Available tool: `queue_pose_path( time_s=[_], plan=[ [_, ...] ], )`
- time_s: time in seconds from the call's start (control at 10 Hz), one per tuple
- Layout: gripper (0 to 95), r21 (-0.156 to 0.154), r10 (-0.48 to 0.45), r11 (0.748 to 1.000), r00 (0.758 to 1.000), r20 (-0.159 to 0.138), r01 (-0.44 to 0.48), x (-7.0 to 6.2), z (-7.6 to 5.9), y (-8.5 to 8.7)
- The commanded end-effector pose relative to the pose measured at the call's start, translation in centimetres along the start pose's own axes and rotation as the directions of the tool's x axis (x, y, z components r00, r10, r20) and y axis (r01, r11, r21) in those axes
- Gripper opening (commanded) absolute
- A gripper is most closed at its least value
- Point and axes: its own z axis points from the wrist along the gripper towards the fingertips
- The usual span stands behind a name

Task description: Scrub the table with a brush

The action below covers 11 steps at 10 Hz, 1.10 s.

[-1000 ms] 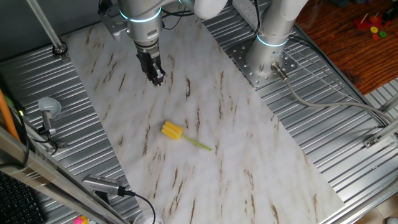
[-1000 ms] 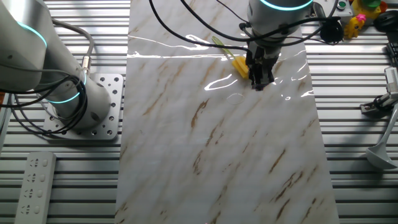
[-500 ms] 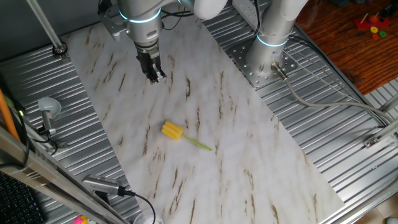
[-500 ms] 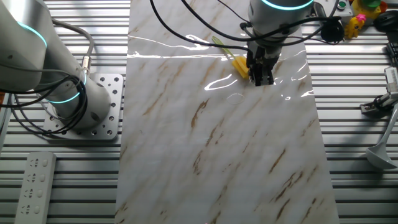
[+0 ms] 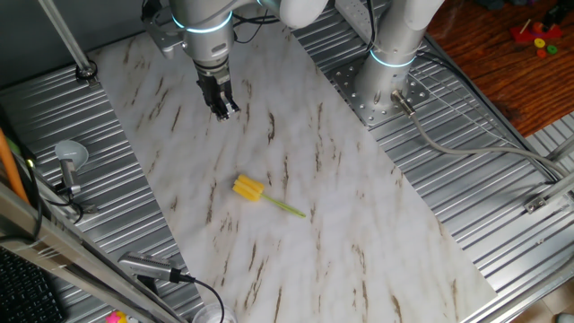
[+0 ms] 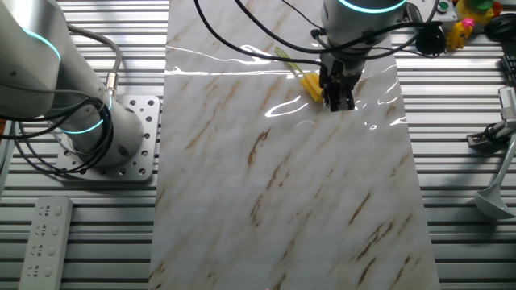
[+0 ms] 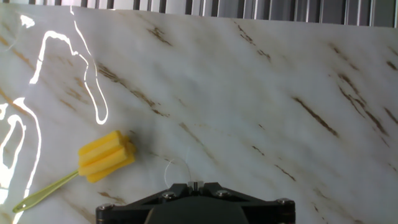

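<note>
The brush (image 5: 248, 189) lies flat on the white marble-patterned table (image 5: 359, 224), its yellow head toward the far left and its thin yellow-green handle (image 5: 287, 209) pointing right. In the other fixed view the brush (image 6: 310, 85) shows partly behind the hand. In the hand view its head (image 7: 107, 155) lies at the lower left. My gripper (image 5: 226, 111) hangs over the table some way beyond the brush, apart from it. Its fingers are pressed together and hold nothing. It also shows in the other fixed view (image 6: 339, 103) and in the hand view (image 7: 194, 184).
Ribbed grey metal panels (image 5: 81, 152) flank the table on both sides. A second arm's base (image 5: 387, 85) stands at the far right. A metal tool (image 5: 67, 161) lies on the left panel. A remote (image 6: 44, 234) lies on the panel in the other fixed view.
The gripper closed its fingers, then stayed still. The brush has not moved.
</note>
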Motion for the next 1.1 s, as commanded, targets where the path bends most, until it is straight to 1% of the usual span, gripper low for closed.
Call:
queue_pose_path(
  time_s=[0.1, 0.3, 0.6, 0.7, 1.1],
  plan=[
    [0.0, 0.000, 0.000, 1.000, 1.000, -0.001, 0.000, -0.04, 0.00, 0.00],
    [0.0, -0.001, -0.019, 1.000, 1.000, -0.001, 0.019, -0.04, 0.00, 0.00],
    [0.0, -0.001, -0.012, 1.000, 1.000, -0.001, 0.012, -0.03, 0.00, 0.00],
    [0.0, 0.000, -0.032, 0.999, 0.999, -0.003, 0.032, -0.03, 0.00, 0.00],
    [0.0, -0.002, -0.055, 0.998, 0.998, -0.006, 0.055, -0.03, 0.00, 0.00]
  ],
)
